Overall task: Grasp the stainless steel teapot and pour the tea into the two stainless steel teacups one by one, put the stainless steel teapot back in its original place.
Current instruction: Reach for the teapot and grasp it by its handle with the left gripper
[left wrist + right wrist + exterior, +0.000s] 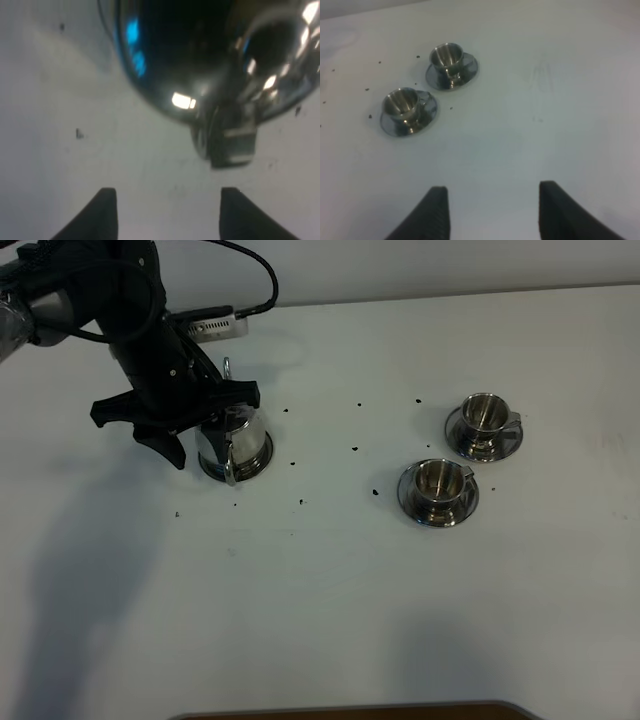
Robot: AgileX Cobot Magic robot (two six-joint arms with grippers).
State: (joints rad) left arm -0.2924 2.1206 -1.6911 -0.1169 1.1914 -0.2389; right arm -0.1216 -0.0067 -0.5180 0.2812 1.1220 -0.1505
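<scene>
1. Left gripper: stands wide open with nothing between the fingertips, poised just short of the pot's loop handle and not touching it.
2. Teapot: sits upright on its round coaster at the left of the table, partly under the black arm, handle turned toward the near edge.
3. Probably the put-back end of the job, judging by the seated pot, the free jaws and the dark specks strewn between pot and cups. Could equally be the reach-in before a grasp.
4. If letting go: back out along the line of the handle, keeping both fingertips clear of the loop so as not to nudge the pot off its coaster.
5. If grasping: centre the loop between the jaws, go deep enough to stop it swinging, then close and lift level.
6. Right gripper: also open and empty, well apart from everything.
7. Two cups, near and far: upright on their saucers at the right, close together. Cannot tell whether there is tea inside.
</scene>
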